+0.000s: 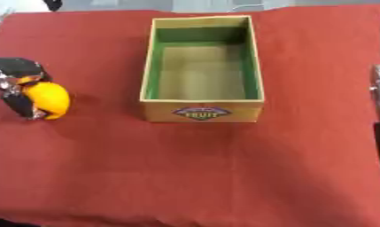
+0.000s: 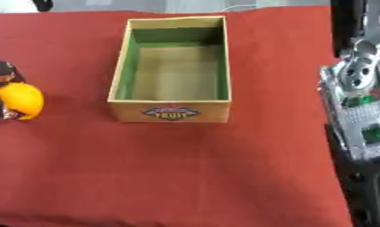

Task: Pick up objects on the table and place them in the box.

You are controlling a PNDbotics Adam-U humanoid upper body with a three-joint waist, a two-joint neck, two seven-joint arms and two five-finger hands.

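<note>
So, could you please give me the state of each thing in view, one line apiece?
Box: upright on the red cloth, open at the top, nothing inside.
Orange fruit: held in the left hand, left of the box, not yet in it.
Left hand: curled round the fruit.
Right arm: at the right edge, its hand hidden.
Red cloth: spread flat.

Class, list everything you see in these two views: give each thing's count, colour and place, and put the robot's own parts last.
Box: one, tan wood with green inner walls and a "FRUIT" label on its front, table centre, nothing inside.
Orange fruit: one, yellow-orange, at the table's left edge, held in the left hand.
Tablecloth: one, red, covering the table.
Left hand: one, black and silver, fingers curled round the orange fruit.
Right arm: one, silver and black, along the right edge; its hand is not visible.
</note>
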